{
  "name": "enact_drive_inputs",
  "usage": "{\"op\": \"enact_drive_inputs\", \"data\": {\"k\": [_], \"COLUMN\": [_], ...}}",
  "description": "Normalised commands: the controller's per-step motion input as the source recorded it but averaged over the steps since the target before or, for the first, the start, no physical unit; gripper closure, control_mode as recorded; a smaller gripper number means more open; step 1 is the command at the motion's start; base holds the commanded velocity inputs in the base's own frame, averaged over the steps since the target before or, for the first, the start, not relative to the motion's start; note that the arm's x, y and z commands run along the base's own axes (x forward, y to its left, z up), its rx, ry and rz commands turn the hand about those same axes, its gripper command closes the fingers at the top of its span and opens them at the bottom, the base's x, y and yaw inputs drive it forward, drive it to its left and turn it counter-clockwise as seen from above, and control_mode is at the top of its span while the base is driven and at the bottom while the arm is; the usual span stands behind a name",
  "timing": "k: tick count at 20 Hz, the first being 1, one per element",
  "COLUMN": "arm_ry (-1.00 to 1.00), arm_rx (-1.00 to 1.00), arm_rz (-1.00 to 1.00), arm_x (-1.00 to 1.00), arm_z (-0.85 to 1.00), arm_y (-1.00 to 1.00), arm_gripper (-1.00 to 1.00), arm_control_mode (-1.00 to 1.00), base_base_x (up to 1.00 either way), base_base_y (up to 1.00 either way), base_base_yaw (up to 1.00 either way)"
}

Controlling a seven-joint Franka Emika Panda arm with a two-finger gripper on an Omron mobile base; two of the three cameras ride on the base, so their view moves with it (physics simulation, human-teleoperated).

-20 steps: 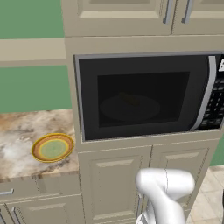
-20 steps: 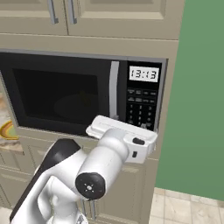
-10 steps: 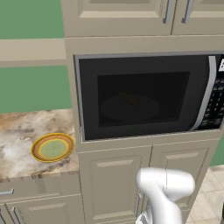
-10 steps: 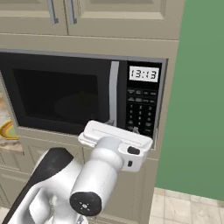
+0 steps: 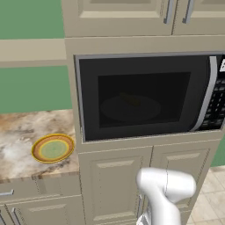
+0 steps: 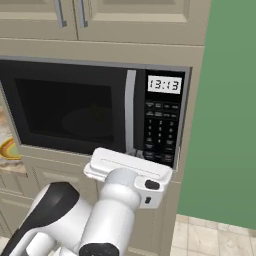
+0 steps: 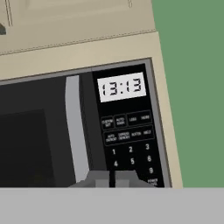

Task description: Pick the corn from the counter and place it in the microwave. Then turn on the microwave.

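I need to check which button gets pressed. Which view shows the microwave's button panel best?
The hand view: the button panel is close, with the clock and number keys readable above the shut gripper. The right base view shows the whole panel smaller, its bottom behind the hand. The left base view catches a sliver at the edge.

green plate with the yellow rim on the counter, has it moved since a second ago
No. The round green plate with the yellow rim sits at the same spot on the beige marbled stone counter, left of the black built-in microwave.
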Motion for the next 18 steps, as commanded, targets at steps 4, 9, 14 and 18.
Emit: {"op": "enact_drive_inputs", "data": {"k": [4,9,14,18], "arm_ry": [0.0,0.03,0.03,-0.06], "arm_rx": [0.0,-0.02,-0.04,-0.01], "arm_rz": [0.0,0.01,0.01,0.0], "arm_x": [-0.11,-0.08,-0.02,0.0], "arm_z": [-0.19,-0.13,-0.18,-0.27], "arm_y": [0.22,0.24,0.25,0.26], "arm_gripper": [1.0,1.0,1.0,1.0], "arm_control_mode": [-1.0,-1.0,-1.0,-1.0], "base_base_x": [0.0,0.0,0.0,0.0], "base_base_y": [0.0,0.0,0.0,0.0], "base_base_yaw": [0.0,0.0,0.0,0.0]}}
